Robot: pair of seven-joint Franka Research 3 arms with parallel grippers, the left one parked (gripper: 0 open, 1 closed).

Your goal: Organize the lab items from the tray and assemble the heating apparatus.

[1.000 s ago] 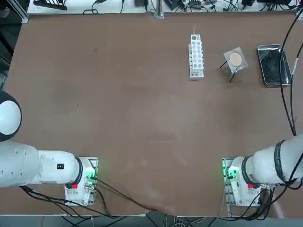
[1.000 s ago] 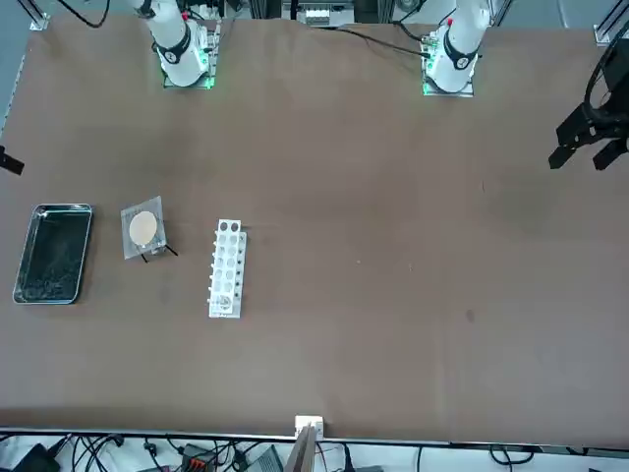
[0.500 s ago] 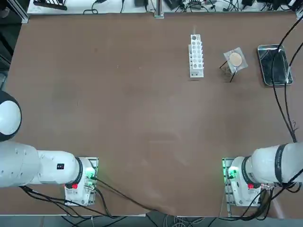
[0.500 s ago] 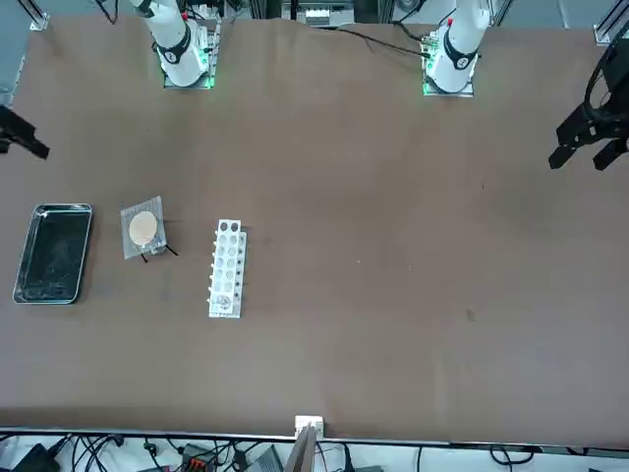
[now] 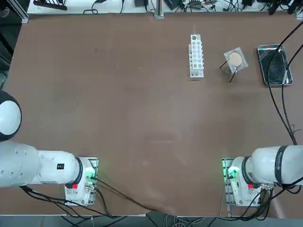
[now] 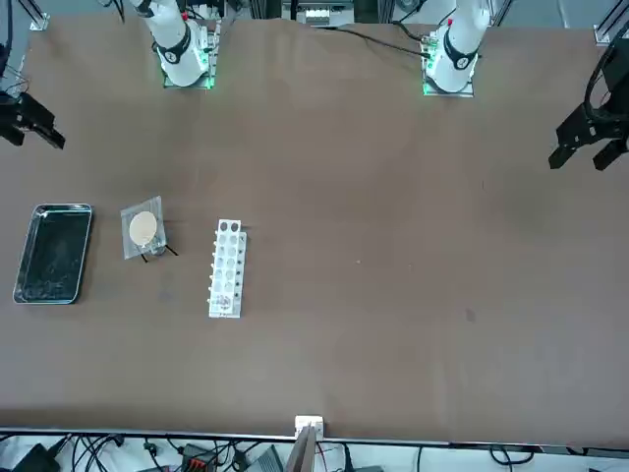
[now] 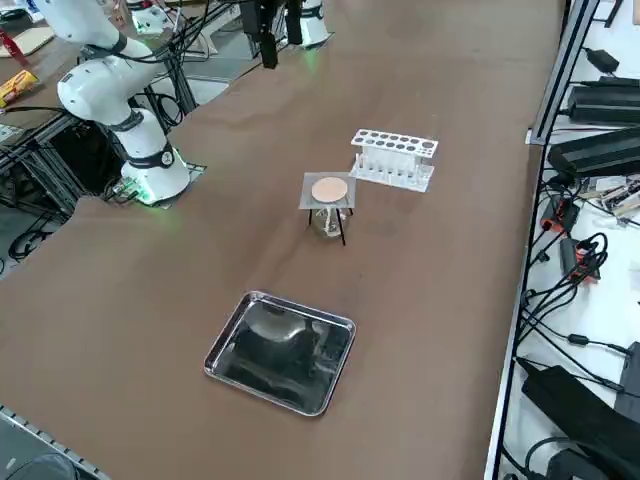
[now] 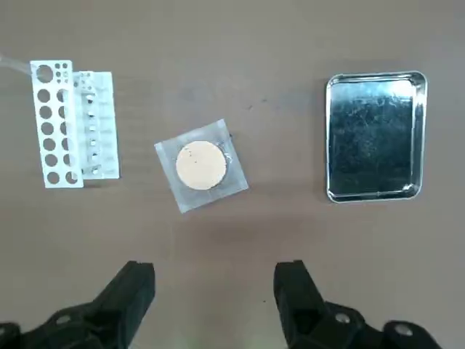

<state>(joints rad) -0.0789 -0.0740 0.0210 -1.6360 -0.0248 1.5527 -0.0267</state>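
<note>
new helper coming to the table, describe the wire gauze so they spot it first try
On the brown table, look between the shiny metal tray and the white holed rack. The wire gauze is the small grey square on a thin-legged stand; unlike its neighbours, it has a pale tan round centre.

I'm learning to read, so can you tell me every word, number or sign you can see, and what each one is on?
There are no words or numbers I can read on the mesh square, the tray or the white rack.
The yellow packet has marks too small to read.
</note>
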